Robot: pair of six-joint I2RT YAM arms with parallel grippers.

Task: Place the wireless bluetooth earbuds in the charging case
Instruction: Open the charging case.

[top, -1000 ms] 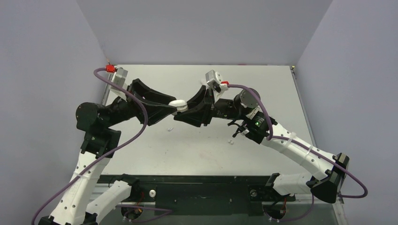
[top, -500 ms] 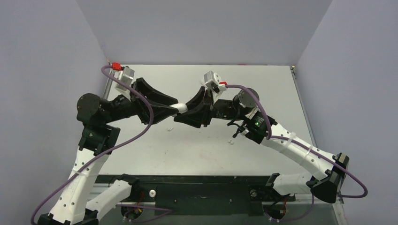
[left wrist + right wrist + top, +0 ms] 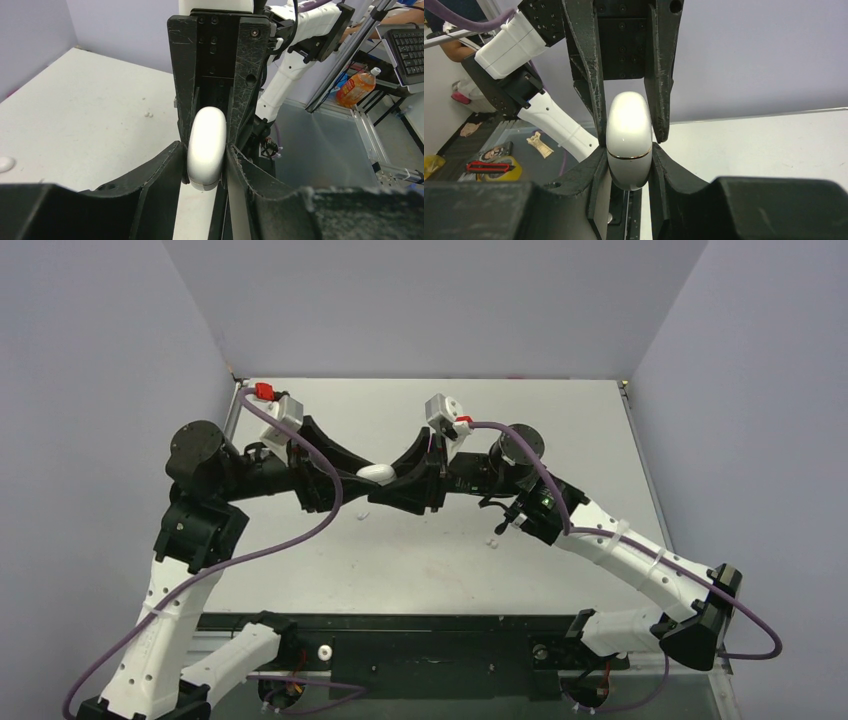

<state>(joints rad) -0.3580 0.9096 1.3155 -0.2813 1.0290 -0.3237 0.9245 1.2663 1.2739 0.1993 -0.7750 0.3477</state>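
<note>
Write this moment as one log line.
left gripper: shut on charging case | right gripper: shut on it | case: closed | earbuds: on table

One charging case (image 3: 375, 473) is showing. Two wireless bluetooth earbuds (image 3: 361, 513) (image 3: 490, 539) are lying on the surface (image 3: 560, 430), away from its edges. Two arms (image 3: 165, 610) (image 3: 630, 555) are reaching over it.

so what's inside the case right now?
Can't tell: the case is shut, its lid seam closed all round, so the sockets are hidden. At least two earbuds lie loose on the table, so those aren't in it.
</note>
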